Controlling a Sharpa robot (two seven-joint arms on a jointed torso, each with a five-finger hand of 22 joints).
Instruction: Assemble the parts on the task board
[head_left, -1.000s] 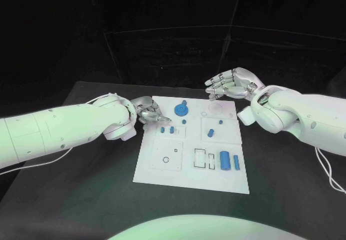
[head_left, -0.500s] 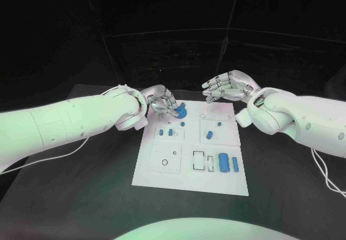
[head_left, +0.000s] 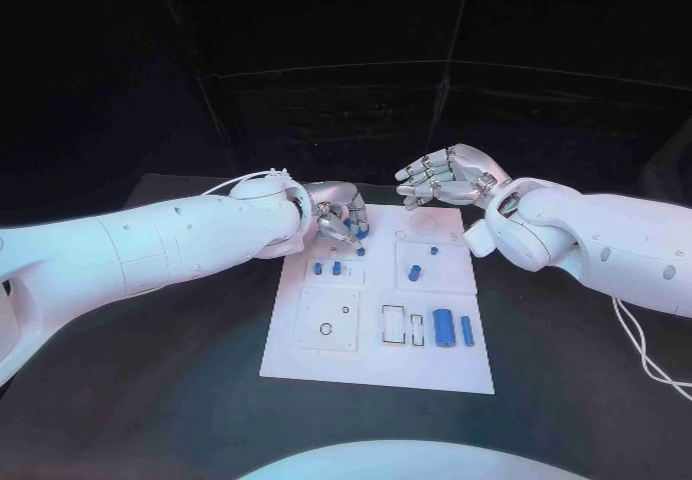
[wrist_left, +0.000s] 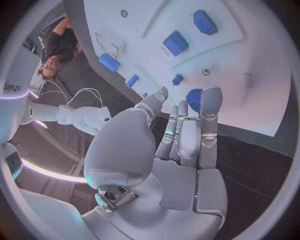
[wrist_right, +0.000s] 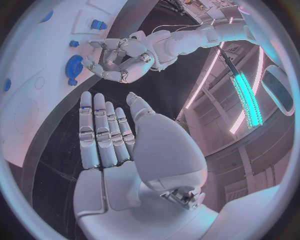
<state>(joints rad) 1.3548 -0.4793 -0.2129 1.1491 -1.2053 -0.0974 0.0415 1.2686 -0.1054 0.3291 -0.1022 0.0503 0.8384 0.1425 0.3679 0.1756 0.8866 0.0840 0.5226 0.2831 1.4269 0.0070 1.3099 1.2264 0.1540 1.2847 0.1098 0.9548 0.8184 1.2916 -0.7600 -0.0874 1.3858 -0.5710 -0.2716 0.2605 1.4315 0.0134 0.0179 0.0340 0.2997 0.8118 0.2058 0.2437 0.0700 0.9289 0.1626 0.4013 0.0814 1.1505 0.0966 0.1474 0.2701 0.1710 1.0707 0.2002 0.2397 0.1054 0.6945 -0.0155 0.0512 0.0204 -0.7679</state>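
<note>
The white task board (head_left: 372, 368) lies mid-table with small blue parts on it. My left hand (head_left: 339, 218) hovers over its far left corner, fingertips right by the round blue part (head_left: 359, 233), which they partly hide. The left wrist view shows that round part (wrist_left: 194, 97) just beyond the fingers of the left hand (wrist_left: 181, 135), with nothing gripped. Whether they touch it is unclear. My right hand (head_left: 450, 178) hangs above the board's far edge, fingers apart and empty. In the right wrist view, the right hand (wrist_right: 106, 135) faces my left hand (wrist_right: 119, 60) and the round part (wrist_right: 74, 65).
Two short blue pegs (head_left: 326, 268) stand left of centre on the board and a slanted one (head_left: 414, 271) sits to their right. A blue block (head_left: 444, 328) and a thin blue bar (head_left: 467, 330) lie near the right edge, beside white frames (head_left: 394, 324). Black table surrounds the board.
My left hand has moved from the board's left edge up and right to the round blue part at the far corner. The right hand stays near the far edge.
</note>
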